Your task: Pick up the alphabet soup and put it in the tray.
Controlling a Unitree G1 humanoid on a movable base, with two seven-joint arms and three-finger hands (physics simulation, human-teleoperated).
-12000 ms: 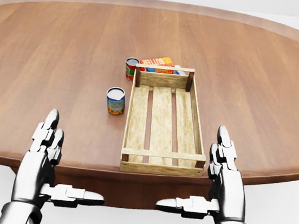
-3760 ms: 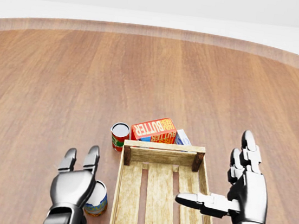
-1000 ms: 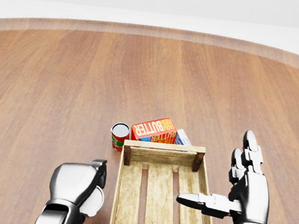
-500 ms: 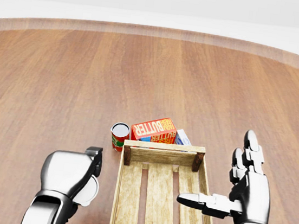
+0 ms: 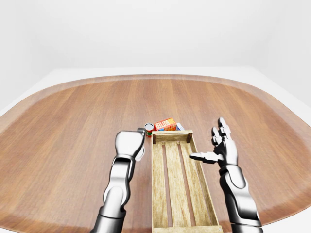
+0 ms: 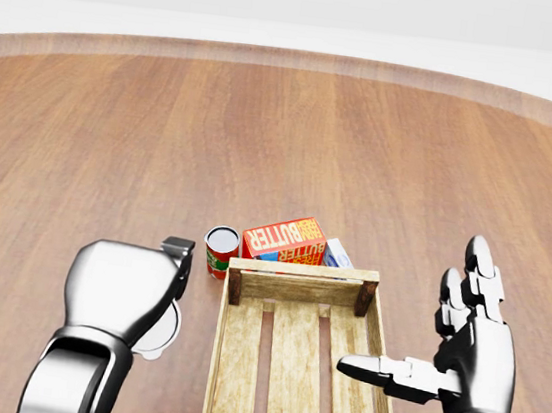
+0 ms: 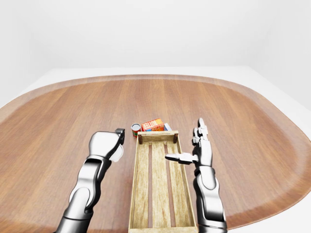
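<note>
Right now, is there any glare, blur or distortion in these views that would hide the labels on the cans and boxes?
Head view: sharp and evenly lit, butter box lettering readable, only faint shadows; the left hand hides all but a pale edge of what it holds. Eye views: wider, the table rim bows, and the red can label is too small to read. No glare anywhere.

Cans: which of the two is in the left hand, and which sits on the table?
The can under the left hand, fingers closed round it, shows only its pale end. The red can stands upright on the table beside the tray.
</note>
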